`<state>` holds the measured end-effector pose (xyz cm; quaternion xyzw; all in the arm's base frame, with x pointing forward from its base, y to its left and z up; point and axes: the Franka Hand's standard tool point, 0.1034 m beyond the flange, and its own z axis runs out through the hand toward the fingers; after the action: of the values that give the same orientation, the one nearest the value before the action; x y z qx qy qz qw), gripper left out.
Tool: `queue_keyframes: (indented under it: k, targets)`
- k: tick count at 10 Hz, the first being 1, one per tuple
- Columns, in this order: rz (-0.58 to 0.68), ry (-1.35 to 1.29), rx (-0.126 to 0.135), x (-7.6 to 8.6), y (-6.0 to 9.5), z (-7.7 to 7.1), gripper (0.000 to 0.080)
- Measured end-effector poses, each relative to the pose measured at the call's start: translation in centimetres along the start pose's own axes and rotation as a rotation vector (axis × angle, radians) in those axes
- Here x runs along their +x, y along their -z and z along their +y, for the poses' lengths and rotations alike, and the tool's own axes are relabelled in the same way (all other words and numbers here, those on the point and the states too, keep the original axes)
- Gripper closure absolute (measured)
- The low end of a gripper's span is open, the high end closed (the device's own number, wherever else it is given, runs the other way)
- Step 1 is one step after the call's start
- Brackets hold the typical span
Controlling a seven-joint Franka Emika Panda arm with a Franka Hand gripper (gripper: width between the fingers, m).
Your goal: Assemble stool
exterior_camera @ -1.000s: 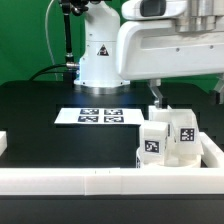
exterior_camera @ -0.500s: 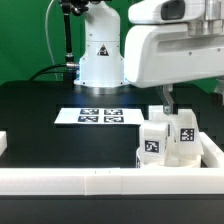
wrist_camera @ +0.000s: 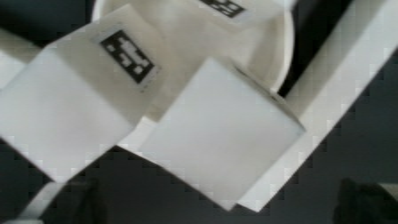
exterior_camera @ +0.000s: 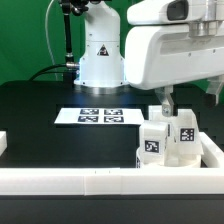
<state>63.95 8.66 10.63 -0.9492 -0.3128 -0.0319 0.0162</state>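
Observation:
The stool's white legs stand bunched in the corner of the rail on the exterior view's right: one tagged leg in front, another beside it, on the round seat disc. My gripper hangs just above and behind these legs, open and empty. In the wrist view two white legs fill the picture, one with a tag and one plain-faced, close under the gripper. Its dark fingers show only at the picture's corners, wide apart.
The long white border rail runs along the front and turns up the exterior view's right. The marker board lies on the black table in the middle. The robot base stands behind.
The arm has come down slightly, keeping the gripper over the cluster of legs. In the last half second it has barely moved.

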Motion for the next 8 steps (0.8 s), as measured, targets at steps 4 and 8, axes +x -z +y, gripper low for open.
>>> queue_keyframes:
  k: [4,8]
  targets:
    - [-0.016,0.349,0.0,0.09,-0.49,-0.76,0.015]
    - [-0.026,0.609,-0.035,0.06,-0.78,-0.68,0.015]
